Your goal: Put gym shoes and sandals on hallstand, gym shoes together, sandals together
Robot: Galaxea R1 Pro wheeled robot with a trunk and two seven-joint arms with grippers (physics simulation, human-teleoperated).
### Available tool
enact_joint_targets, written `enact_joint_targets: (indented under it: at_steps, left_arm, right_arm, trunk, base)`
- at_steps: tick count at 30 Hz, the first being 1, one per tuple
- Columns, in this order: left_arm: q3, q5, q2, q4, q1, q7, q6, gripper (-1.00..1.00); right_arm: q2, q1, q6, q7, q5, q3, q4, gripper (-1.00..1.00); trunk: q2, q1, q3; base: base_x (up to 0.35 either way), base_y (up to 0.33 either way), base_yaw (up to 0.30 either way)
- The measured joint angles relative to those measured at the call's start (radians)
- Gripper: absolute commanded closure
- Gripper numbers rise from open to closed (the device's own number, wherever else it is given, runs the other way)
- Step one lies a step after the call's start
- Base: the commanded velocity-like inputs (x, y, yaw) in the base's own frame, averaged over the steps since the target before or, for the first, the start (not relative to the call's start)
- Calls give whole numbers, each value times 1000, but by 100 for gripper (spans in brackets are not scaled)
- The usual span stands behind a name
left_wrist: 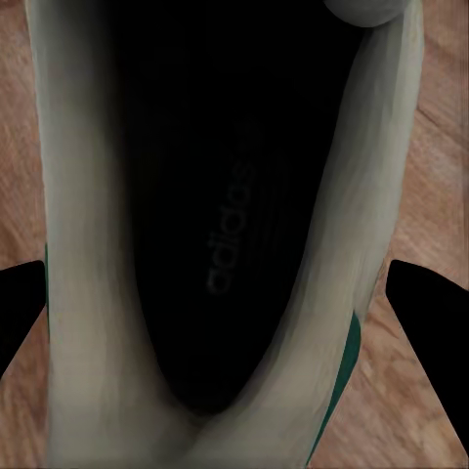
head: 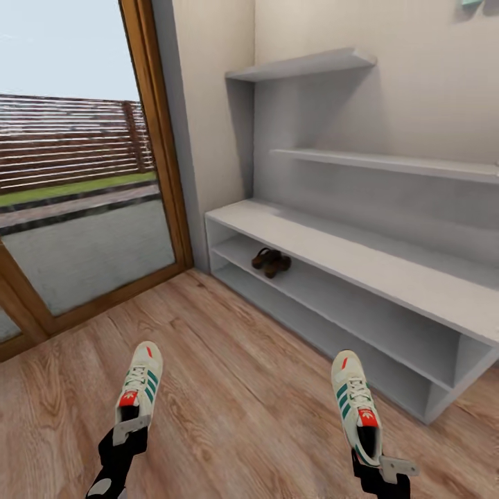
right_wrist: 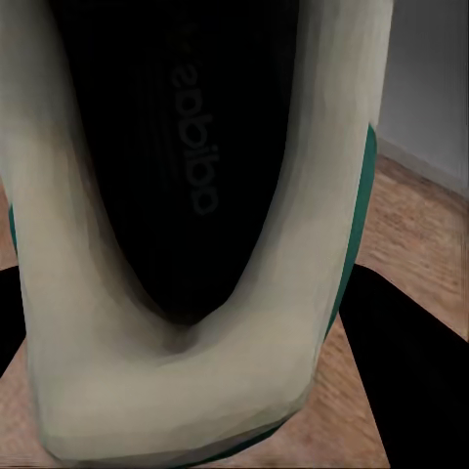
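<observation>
I hold one gym shoe in each hand above the corridor floor (head: pixel 239 388). My left gripper (head: pixel 130 430) is shut on the heel of the left gym shoe (head: pixel 142 378), toe pointing away. The right gripper (head: pixel 378 466) is shut on the heel of the right gym shoe (head: pixel 355 402). The left wrist view looks into the shoe's dark opening (left_wrist: pixel 225 225) with black fingers (left_wrist: pixel 430 313) on both sides. In the right wrist view the cream heel (right_wrist: pixel 186 381) sits between dark fingers (right_wrist: pixel 405 362). The two brown sandals (head: pixel 271 261) lie side by side on the hallstand's (head: pixel 360 260) middle shelf, near its left end.
The hallstand stands ahead and to the right, with two floating shelves (head: pixel 395 163) on its back panel. A glass door in a wooden frame (head: pixel 163 138) closes the left side. Bare plank floor lies between me and the rack.
</observation>
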Motion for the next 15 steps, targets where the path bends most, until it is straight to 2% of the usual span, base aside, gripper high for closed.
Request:
enact_joint_targets:
  at_steps: [9,15]
  left_arm:
    - [2,0,0,0,0,0,0,100]
    - [1,0,0,0,0,0,0,100]
  right_arm:
    - [0,0,0,0,0,0,0,100]
    - [0,0,0,0,0,0,0,100]
  trunk:
    - [0,0,0]
    - [0,0,0]
  base:
    - [125,307,-300]
    - [31,308,-300]
